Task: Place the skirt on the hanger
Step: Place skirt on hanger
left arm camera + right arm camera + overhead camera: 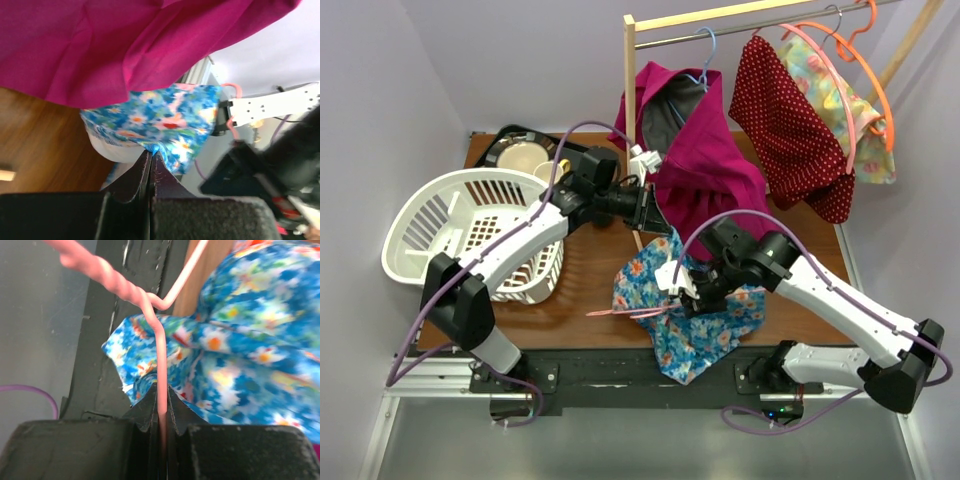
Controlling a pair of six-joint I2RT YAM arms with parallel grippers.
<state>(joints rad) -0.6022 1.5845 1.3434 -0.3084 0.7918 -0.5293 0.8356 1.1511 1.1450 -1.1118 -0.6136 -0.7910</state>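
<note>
The skirt (695, 310) is blue floral cloth, bunched near the table's front edge and hanging over it. My left gripper (660, 222) is shut on its upper edge and holds that edge raised. In the left wrist view the left gripper (151, 154) pinches a fold of the skirt (165, 117). The hanger (620, 313) is thin pink wire that pokes out leftward from the cloth. My right gripper (692, 292) is shut on it. In the right wrist view the hanger's wire (159, 340) runs straight between the shut jaws of the right gripper (161, 390), with the skirt (250, 350) behind.
A white laundry basket (470, 230) stands at the left of the wooden table (590, 270). A dark tray (498, 146) with a plate sits behind it. On the rack at the back hang a magenta garment (705, 160), a red dotted one (795, 130) and a floral one (850, 100).
</note>
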